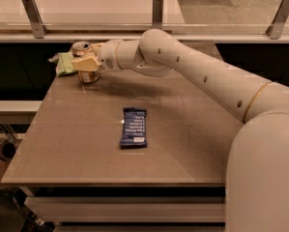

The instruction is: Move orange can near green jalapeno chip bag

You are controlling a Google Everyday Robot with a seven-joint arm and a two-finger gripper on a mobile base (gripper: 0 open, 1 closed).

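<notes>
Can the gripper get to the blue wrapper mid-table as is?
Probably yes, once freed: the gripper is letting go of the can at a far corner of the table, and the blue wrapper lies flat in the open.
</notes>
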